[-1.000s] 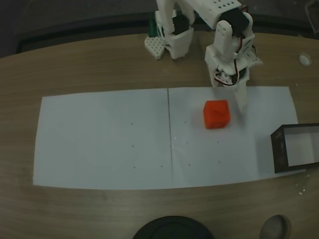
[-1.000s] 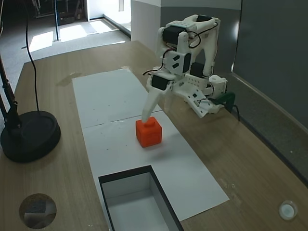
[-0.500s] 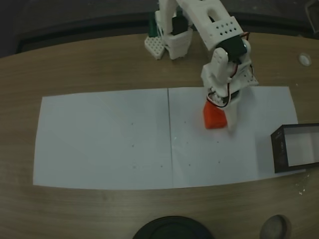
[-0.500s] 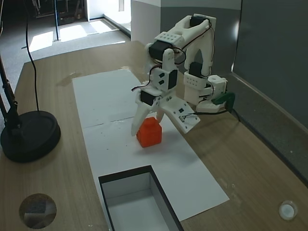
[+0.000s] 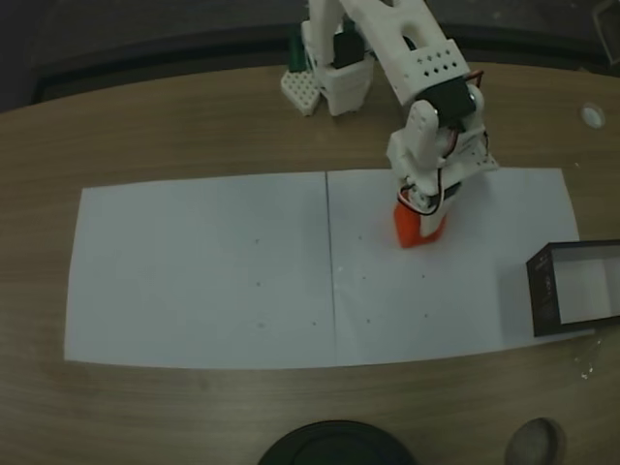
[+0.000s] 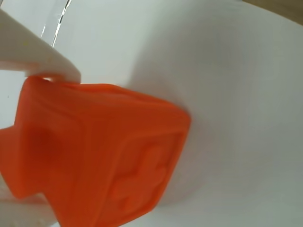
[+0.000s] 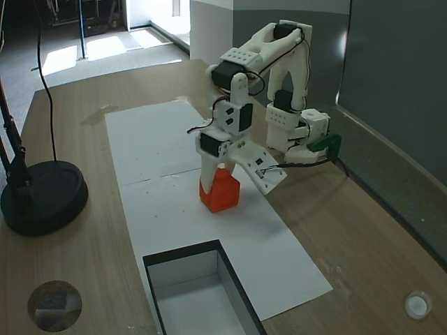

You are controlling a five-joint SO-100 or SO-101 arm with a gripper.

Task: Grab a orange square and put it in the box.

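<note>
The orange square (image 5: 417, 232) sits on the white paper, right of the sheets' seam in a fixed view. My gripper (image 5: 423, 219) has come down over it. The side-on fixed view shows one finger (image 7: 208, 171) against the orange square (image 7: 221, 194) and the other jaw splayed out to the right, and the gripper (image 7: 236, 184) has closed on it. In the wrist view the orange square (image 6: 99, 161) is close up, with a white finger (image 6: 35, 59) touching its upper left corner. The box (image 5: 575, 287) stands open-topped at the paper's right end, and shows again as the box (image 7: 157, 267) near that view's bottom edge.
A black round lamp base (image 7: 43, 199) with a cable stands on the wooden table beside the paper (image 7: 154, 139). The arm's base (image 5: 334, 73) is at the table's back. A small white disc (image 5: 592, 114) and a grey round spot (image 5: 537, 444) lie off the paper.
The arm has swung forward from behind the orange square and lowered the gripper over it. The square has stayed about where it was.
</note>
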